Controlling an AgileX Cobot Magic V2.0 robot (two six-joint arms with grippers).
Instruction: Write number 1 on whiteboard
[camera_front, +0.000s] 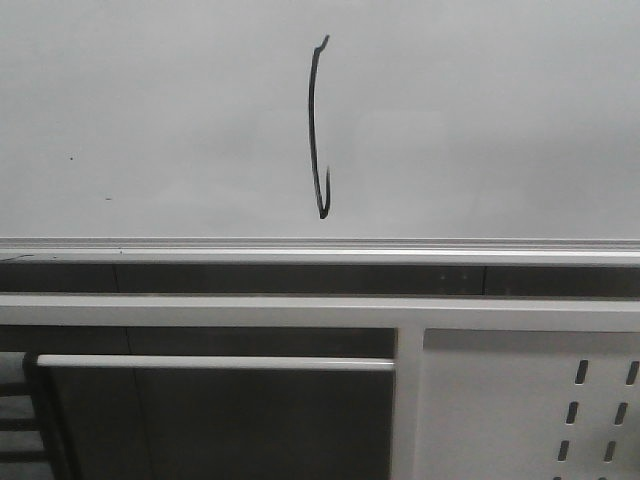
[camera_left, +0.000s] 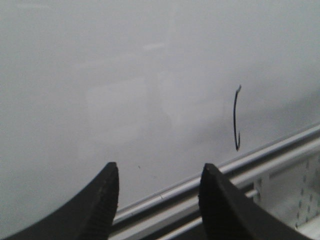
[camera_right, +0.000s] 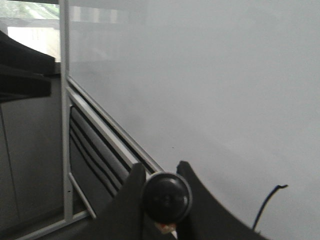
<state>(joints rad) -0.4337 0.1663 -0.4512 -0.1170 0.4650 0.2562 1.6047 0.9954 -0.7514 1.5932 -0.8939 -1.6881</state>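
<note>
The number 1 (camera_front: 318, 130) stands on the whiteboard (camera_front: 150, 110), near the middle of its width and just above the rail (camera_front: 320, 243) that runs along the board's lower edge. Below the rail lies a horizontal frame bar (camera_front: 200, 311), and below that bar, toward the right, sits a perforated panel (camera_front: 500, 410). The left gripper (camera_left: 159, 192) faces the board from in front; the number 1 lies ahead of it and off to its right side, with only the board's surface between the fingers and the stroke. The right gripper (camera_right: 161, 197) holds a marker (camera_right: 166, 196) between its fingers; the number 1 (camera_right: 265, 207) lies close beside that gripper on the board.
</note>
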